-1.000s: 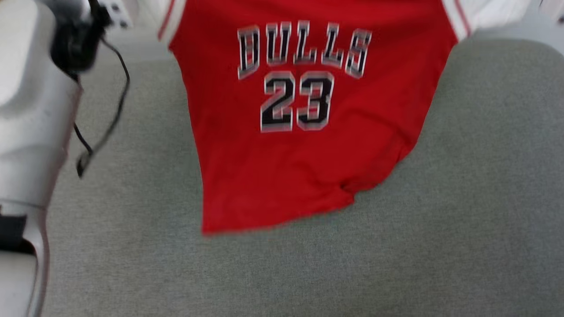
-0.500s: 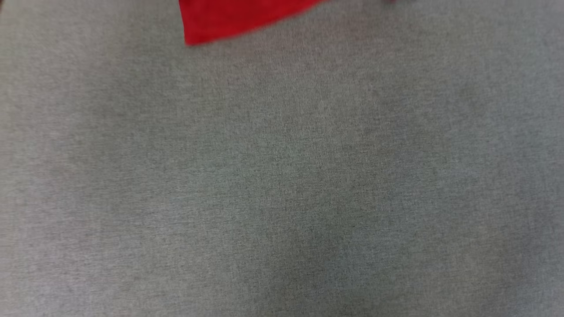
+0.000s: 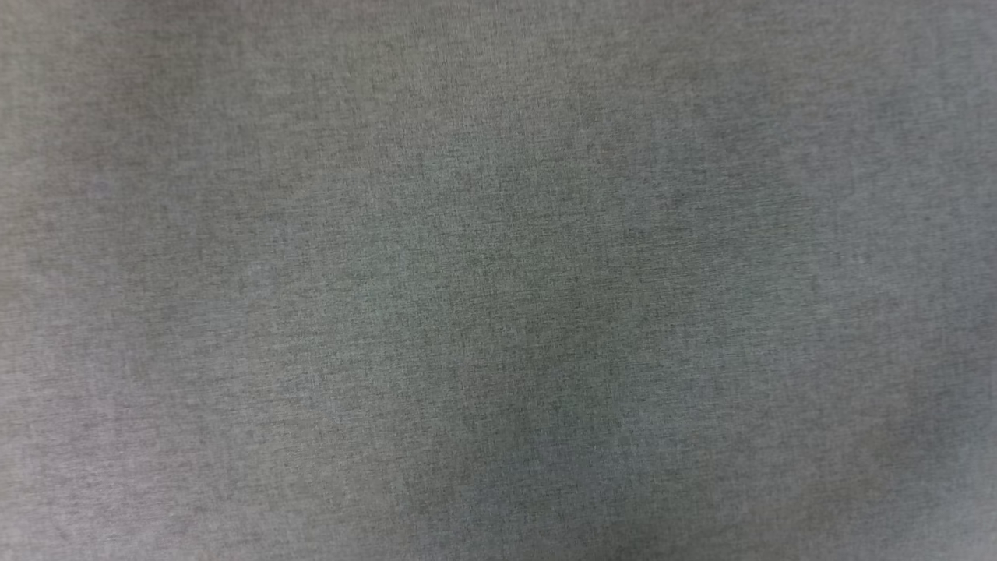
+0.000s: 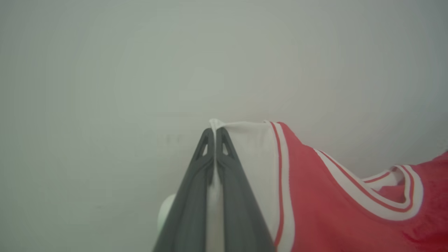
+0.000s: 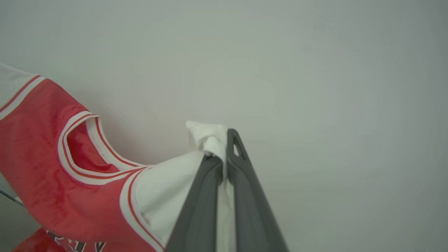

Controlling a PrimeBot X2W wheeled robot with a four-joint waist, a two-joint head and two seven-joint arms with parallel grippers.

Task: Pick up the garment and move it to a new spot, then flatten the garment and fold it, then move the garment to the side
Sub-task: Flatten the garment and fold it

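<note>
Shirt (image 4: 315, 196) held by both sleeves.
Left pincer (image 4: 214, 132), right pincer (image 5: 223, 146) clamp sleeve cloth at their tips; thin bite could slip.

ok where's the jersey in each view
head view: grey cloth surface.
left wrist view: jersey at lower right, its white sleeve pinched in the shut left gripper.
right wrist view: jersey at lower left, a white sleeve pinched in the shut right gripper.
shared landmark: the striped collar, seen in both wrist views.
</note>
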